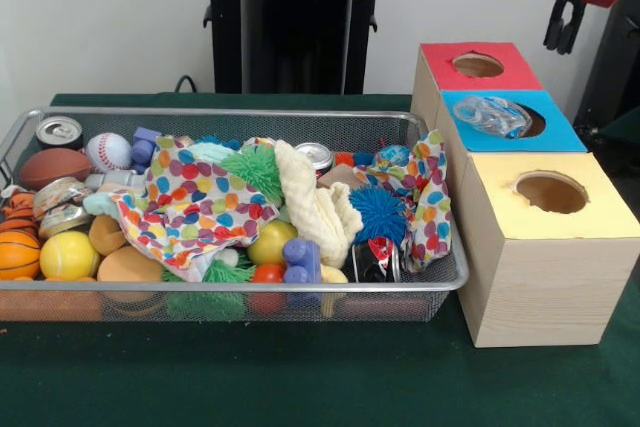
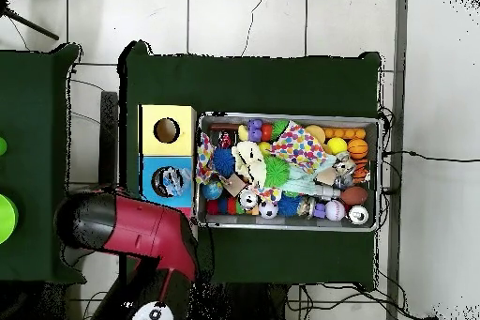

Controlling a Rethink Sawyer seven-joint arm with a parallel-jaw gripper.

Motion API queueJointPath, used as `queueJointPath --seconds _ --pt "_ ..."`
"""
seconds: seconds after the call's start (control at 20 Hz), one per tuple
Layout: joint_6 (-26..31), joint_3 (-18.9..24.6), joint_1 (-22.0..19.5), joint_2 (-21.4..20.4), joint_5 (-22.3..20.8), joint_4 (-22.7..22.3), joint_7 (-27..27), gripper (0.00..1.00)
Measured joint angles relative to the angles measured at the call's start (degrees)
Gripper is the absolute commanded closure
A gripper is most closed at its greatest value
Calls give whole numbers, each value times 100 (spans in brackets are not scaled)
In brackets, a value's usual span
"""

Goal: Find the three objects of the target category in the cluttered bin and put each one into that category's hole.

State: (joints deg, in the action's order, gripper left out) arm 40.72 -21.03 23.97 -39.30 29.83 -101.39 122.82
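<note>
**Arm parked high, plastic already sitting in the blue hole**

The red and black gripper [image 1: 563,25] hangs high at the far right in the front view, above and behind the row of boxes, well apart from the bin. Its two dark fingers [image 1: 552,23] point down and stand close together, with nothing between them.

The silver wire mesh bin [image 1: 430,282] stands on the green worktop [image 1: 300,377] at the left and is full of mixed things. A crumpled clear plastic piece [image 1: 492,114] lies in the hole of the blue-topped wooden box [image 1: 558,135], the middle one of three; it is not fully fallen through. The red-topped box [image 1: 440,59] is farther and the yellow-topped box [image 1: 590,222] is nearer; both of their holes look empty.

I judge the target category is probably cans or crushed packaging. Candidates in the bin are the silver drink can [image 1: 58,131] at the far left corner, another silver can top [image 1: 315,156] near the middle, and a crushed red and black can [image 1: 376,259] at the near right. The polka-dot cloth [image 1: 190,209] covers much of the middle and may hide more.

To do the step well, the arm should take the crushed can at the near right first, because it lies exposed and closest to the boxes. The fingers should open wide before they descend, come straight down, and stay away from the blue spiky ball [image 1: 378,212] just beside it and from the mesh wall.
</note>
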Motion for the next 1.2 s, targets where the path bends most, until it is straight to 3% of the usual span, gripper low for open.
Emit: queueJointPath --seconds 0.25,0.65,1.2 --pt "287 -146 -10 -103 -133 64 0 100" --pt "1236 -400 -268 -382 -489 337 0 100" --pt "1276 -480 -785 -393 -809 484 0 100"
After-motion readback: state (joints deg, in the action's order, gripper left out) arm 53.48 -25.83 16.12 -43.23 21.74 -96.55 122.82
